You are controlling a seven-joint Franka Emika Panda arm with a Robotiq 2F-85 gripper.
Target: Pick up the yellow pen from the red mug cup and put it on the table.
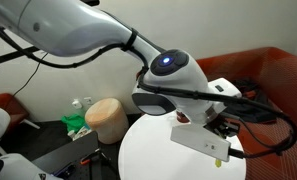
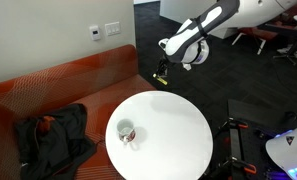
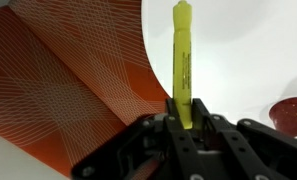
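Over the table [image 1: 168, 155] in an exterior view, the gripper [image 1: 214, 148] hangs high, a tip of the yellow pen [image 1: 220, 157] showing beneath it; a tan stool [image 1: 106, 117] stands behind. Beyond the table's far rim in an exterior view, the gripper [image 2: 164, 72] holds the yellow pen aloft near the orange sofa [image 2: 88, 80]; the red mug cup [image 2: 125, 131] stands on the tabletop, well apart from it; a dark bundle [image 2: 53, 135] lies on the sofa. At the wrist, the jaws are clamped on the pen's lower end; its length points out along the table's edge; the mug sits at the right border.
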